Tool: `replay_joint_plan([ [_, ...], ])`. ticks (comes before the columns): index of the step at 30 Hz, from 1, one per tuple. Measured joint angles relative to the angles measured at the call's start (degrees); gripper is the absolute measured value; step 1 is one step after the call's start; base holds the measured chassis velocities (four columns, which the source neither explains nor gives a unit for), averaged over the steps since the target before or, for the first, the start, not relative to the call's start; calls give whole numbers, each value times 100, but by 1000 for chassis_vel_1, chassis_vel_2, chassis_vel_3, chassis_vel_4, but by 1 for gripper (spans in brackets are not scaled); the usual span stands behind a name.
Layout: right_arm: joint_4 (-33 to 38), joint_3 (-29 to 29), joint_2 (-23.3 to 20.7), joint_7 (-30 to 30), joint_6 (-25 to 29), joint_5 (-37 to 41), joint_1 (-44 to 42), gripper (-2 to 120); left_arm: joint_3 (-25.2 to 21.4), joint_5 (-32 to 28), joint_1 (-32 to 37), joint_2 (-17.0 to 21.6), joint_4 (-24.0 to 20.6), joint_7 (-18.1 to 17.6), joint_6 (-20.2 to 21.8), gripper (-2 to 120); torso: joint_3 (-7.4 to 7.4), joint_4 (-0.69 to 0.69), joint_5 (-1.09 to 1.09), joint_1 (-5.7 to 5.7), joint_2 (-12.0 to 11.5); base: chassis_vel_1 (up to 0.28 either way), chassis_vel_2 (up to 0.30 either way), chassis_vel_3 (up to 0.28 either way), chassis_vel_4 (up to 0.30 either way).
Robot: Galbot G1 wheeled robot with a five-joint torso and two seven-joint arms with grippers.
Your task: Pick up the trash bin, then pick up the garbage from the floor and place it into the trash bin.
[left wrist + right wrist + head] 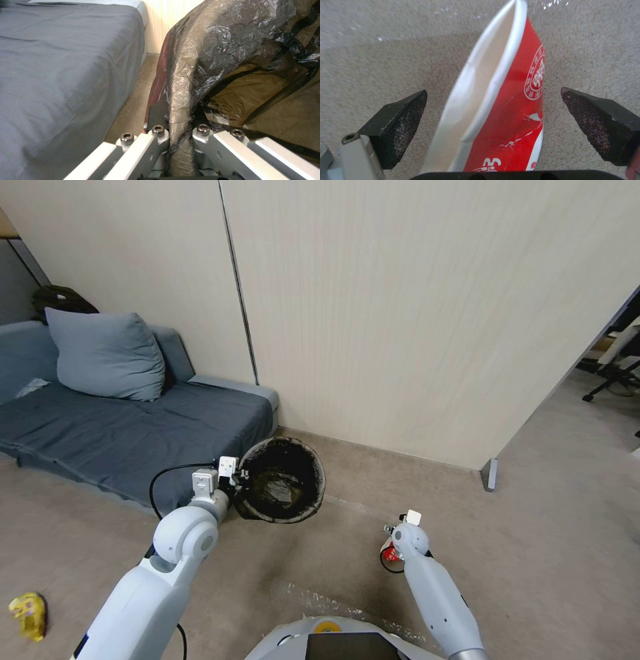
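The trash bin [283,441], round with a black liner over its rim, hangs tilted just off the carpet beside the sofa. My left gripper [239,481] is shut on its left rim. In the left wrist view the left gripper [180,132] pinches the liner-covered rim [181,82] between its metal fingers. My right gripper [389,549] is down at the floor over a piece of garbage, a flattened red-and-white paper carton [391,555]. In the right wrist view that carton [506,100] lies between the open right gripper [493,110], whose pads [403,120] stand apart from it. A yellow wrapper [28,613] lies far left.
A grey sofa [133,427] with a blue cushion [107,355] stands left of the bin. A beige panel wall [400,313] runs behind and ends at a post [490,474]. Open carpet lies to the right, with chair legs [610,380] at the far right.
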Motion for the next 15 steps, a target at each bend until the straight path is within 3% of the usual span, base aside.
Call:
replay_joint_plan([
  [8, -293, 8, 74, -157, 45, -180, 32, 100, -9, 25, 6, -2, 3, 21, 0, 0, 0, 0, 0, 0, 0, 0, 0, 0, 0],
  [15, -480, 18, 118, -325, 127, -302, 43, 87, -9, 29, -15, -14, 35, 29, 0, 0, -1, 1, -3, 0, 0, 0, 0, 0, 0],
])
